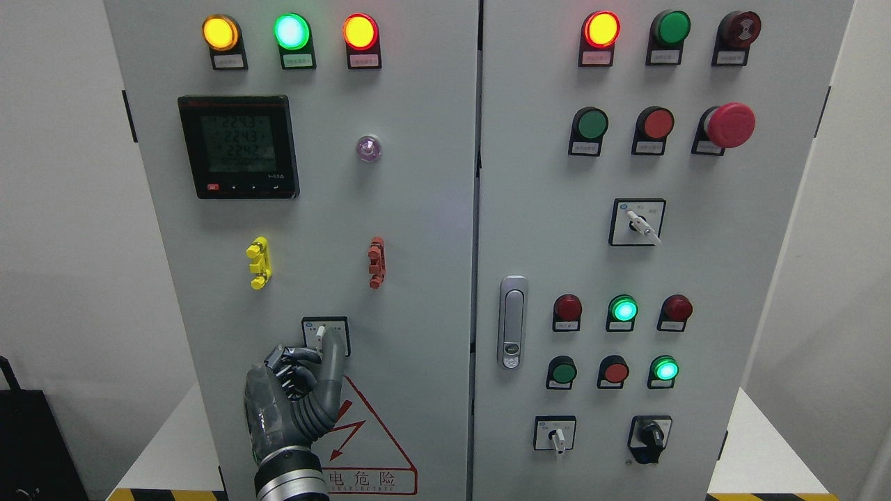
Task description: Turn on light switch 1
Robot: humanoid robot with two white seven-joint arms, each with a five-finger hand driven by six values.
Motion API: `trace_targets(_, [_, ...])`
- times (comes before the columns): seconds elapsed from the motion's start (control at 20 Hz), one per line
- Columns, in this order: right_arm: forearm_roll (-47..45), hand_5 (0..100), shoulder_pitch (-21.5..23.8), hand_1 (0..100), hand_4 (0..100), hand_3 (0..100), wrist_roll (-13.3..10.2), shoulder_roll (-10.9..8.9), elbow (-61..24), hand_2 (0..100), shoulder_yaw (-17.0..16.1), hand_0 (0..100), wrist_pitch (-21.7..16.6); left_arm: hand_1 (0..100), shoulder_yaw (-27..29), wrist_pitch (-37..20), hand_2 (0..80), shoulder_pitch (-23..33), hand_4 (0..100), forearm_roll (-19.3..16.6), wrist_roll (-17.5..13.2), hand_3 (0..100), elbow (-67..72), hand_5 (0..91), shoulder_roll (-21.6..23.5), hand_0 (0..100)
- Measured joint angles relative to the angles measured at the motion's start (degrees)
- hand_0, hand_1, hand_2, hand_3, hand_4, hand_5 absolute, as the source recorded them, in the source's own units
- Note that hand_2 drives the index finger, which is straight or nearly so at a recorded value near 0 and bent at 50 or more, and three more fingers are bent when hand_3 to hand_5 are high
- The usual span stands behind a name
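L hand (pixel 296 396) at cabinet's (pixel 418 278) 7 o'clock, thumb and fingertip (pixel 313 356) pinched on switch (pixel 320 335) knob; other fingers curled. Warning sign (pixel 369 452) at hand's 4 o'clock.

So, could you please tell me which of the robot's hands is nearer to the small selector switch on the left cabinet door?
Left. The left hand reaches up with its fingers at the selector switch; the right hand is not in view.
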Motion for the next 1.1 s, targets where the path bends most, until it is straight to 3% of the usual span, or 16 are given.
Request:
trace_targets(0.4, [0.0,0,0.0,0,0,0,0.0,0.00,0.1,0,0.0,0,0.0,40,-0.2,-0.2,60.5,-0.1,99,0.1,-1.8,100,0.2,86.7,0.0,29])
trace_targets(1.1, [0.0,0,0.0,0,0,0,-0.1,0.00,0.0,0,0.0,0,0.0,37,-0.3,-0.3,61.4,0.0,99,0.1,-0.5,100,0.4,86.7,0.0,32])
